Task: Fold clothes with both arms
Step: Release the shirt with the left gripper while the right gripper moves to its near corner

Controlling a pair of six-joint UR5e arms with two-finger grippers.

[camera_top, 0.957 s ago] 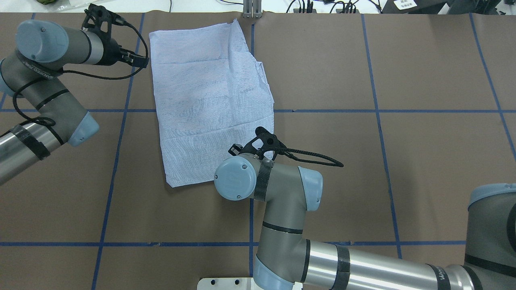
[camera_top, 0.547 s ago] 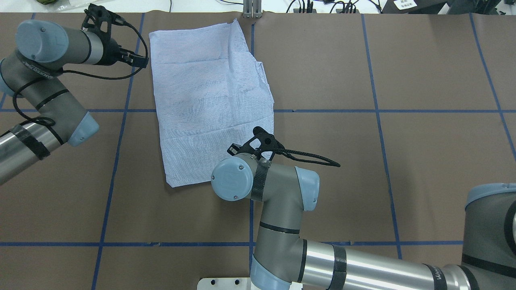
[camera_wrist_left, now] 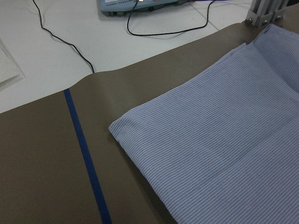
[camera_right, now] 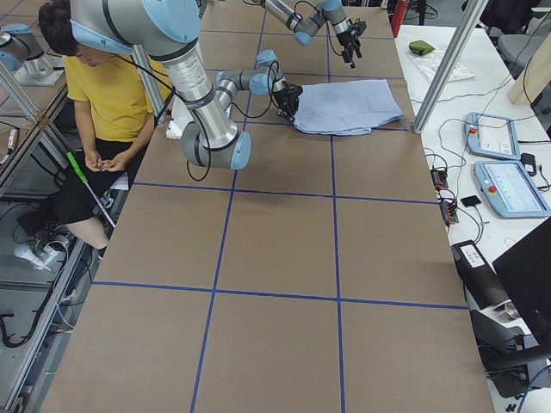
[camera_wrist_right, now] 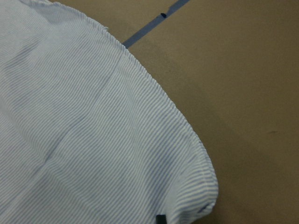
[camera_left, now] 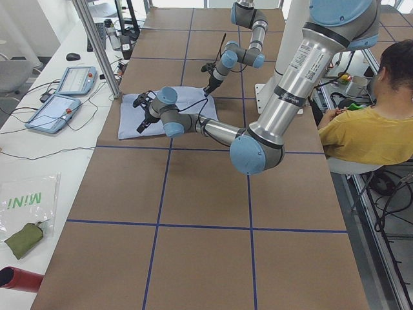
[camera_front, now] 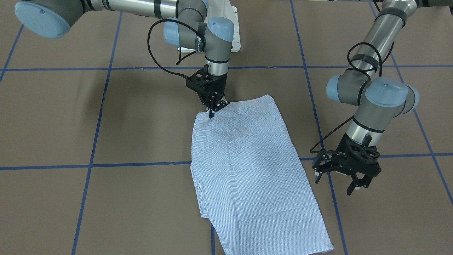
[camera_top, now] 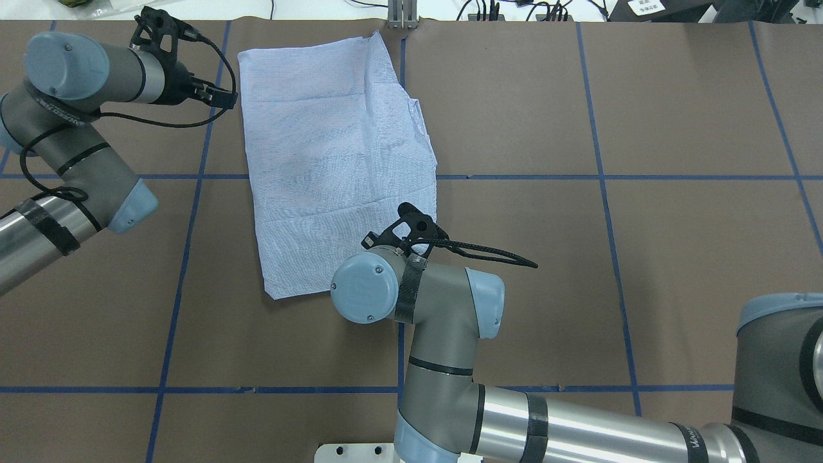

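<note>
Overhead, your right fingers (camera_front: 216, 108) pinch the shirt (camera_top: 334, 148) at its 5 o'clock corner. Your left fingers (camera_top: 223, 99) hang released at its 10 o'clock, just beside it.

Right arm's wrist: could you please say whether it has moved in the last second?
Yes: in the overhead view the right arm's wrist has edged left, toward the tape line left of the shirt.

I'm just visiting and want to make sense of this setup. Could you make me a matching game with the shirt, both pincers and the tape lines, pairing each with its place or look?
Things:
1. shirt
2. left pincer
3. right pincer
4. tape lines

Descriptions:
A. dark blue, in a grid
B. open, beside the cloth, off it
C. at a corner of the cloth
D. light blue, lying flat

Pairs: 1-D, 2-B, 3-C, 4-A
</note>
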